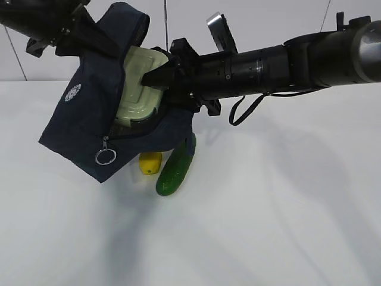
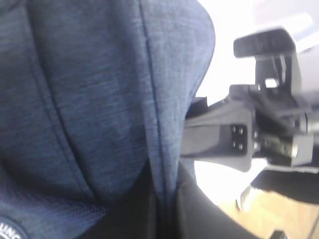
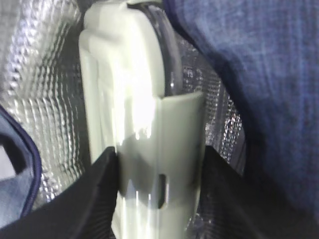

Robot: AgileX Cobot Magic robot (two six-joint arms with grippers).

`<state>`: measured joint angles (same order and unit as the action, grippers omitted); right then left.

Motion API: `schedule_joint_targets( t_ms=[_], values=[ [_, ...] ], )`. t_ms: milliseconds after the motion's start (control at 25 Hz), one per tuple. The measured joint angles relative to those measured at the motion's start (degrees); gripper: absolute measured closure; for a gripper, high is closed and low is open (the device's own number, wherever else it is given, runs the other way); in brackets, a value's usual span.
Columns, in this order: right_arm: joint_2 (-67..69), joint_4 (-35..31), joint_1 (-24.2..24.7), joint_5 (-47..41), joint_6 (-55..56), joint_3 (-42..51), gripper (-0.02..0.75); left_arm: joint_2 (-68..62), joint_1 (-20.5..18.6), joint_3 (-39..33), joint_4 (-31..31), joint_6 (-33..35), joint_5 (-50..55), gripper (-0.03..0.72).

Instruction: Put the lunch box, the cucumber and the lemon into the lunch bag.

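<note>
The navy lunch bag (image 1: 89, 113) is held tilted above the table, its mouth open toward the right. My left gripper (image 1: 74, 27) is shut on the bag's top fabric edge (image 2: 162, 149). My right gripper (image 1: 156, 76) is shut on the lunch box (image 1: 138, 83), whose sage-green lid (image 3: 134, 114) sits partly inside the bag against the silver lining (image 3: 42, 99). The lemon (image 1: 150, 162) and the cucumber (image 1: 177, 167) lie on the table just below the bag's right corner.
The bag's metal ring pull (image 1: 105, 157) hangs at its lower front. The white table (image 1: 286, 214) spreads to the right and front. A loose cable (image 1: 245, 110) loops under my right arm.
</note>
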<state>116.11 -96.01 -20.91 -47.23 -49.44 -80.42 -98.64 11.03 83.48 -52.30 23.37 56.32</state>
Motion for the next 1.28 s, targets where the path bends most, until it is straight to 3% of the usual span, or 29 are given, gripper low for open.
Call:
schedule_joint_targets(
  t_ms=[560, 1280],
  values=[
    [7.01, -3.65, -4.45, 2.62, -0.74, -4.79, 0.373, -2.4, 0.0, 0.0, -0.68, 0.0, -0.65, 0.682],
    [10.3, -4.77, -4.58, 2.18, -0.84, -5.57, 0.343, -5.21, 0.0, 0.0, -0.87, 0.0, -2.03, 0.682]
  ],
)
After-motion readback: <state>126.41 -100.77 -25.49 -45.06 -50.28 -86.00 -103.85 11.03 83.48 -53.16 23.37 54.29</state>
